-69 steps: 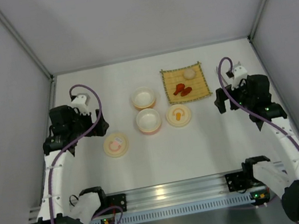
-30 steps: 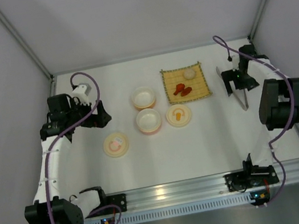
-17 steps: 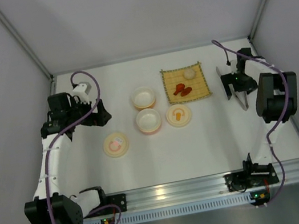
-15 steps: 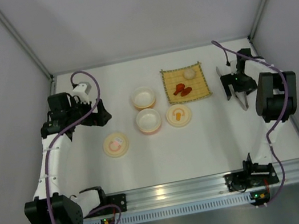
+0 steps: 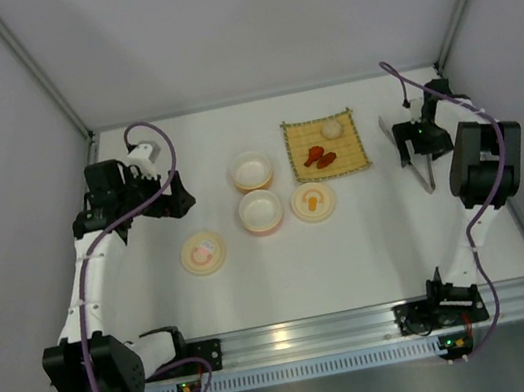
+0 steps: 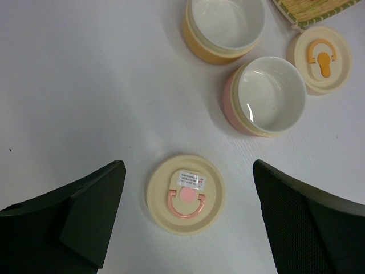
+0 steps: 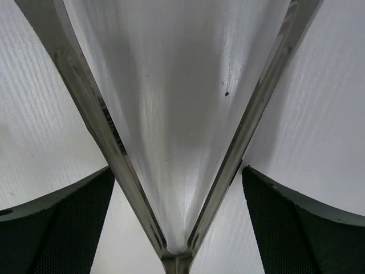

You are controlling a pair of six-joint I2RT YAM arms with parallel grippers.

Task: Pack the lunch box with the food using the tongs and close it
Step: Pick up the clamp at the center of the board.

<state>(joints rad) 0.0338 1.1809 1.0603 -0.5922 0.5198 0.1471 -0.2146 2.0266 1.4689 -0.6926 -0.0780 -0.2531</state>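
Note:
The silver tongs [image 5: 429, 182] lie on the white table at the right, their joined end nearest me. My right gripper [image 5: 411, 138] is down over them. In the right wrist view the tongs [image 7: 120, 165] form a V, and the right gripper [image 7: 178, 170] is open, a finger just outside each arm. The food sits on the yellow mat [image 5: 351, 155]: an off-white ball [image 5: 331, 128] and red sausage pieces [image 5: 319, 156]. The lunch box stands open as a yellow bowl [image 5: 251, 170] and a pink bowl [image 5: 260, 211], both empty. My left gripper [image 5: 177, 197] hangs open above the pink-marked lid [image 6: 186, 194].
A lid with an orange mark [image 5: 313, 201] lies right of the pink bowl [image 6: 265, 95]; the pink-marked lid [image 5: 202, 253] lies to its left. The yellow bowl [image 6: 224, 25] and a mat corner [image 6: 311, 11] show in the left wrist view. Grey walls stand close on both sides.
My right gripper has moved across and come down to the tongs and its fingers have drawn slightly closer to the tong arms. The left arm has barely moved.

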